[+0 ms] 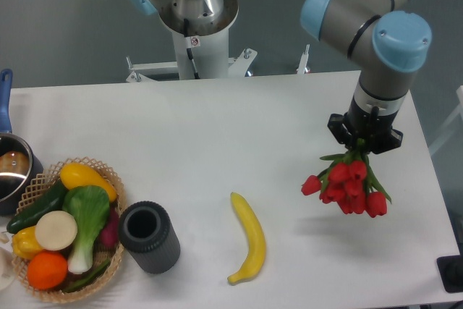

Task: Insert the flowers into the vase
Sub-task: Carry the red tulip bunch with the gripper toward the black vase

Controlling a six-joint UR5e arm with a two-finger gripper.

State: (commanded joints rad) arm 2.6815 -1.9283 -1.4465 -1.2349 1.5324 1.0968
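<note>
The flowers (pixel 349 187), a bunch of red tulips with green stems, hang buds-down from my gripper (pixel 364 146) above the right side of the table. The gripper is shut on the stems, which are mostly hidden between the fingers. The vase (pixel 150 236), a short dark ribbed cylinder with a round open mouth, stands at the front left next to the basket, far to the left of the gripper and flowers.
A wicker basket (pixel 103 175) of vegetables sits at the front left, touching the vase. A metal pot (pixel 10 168) with a blue handle is at the left edge. A yellow banana (pixel 250 238) lies between vase and flowers. The robot base (pixel 197 27) stands behind the table.
</note>
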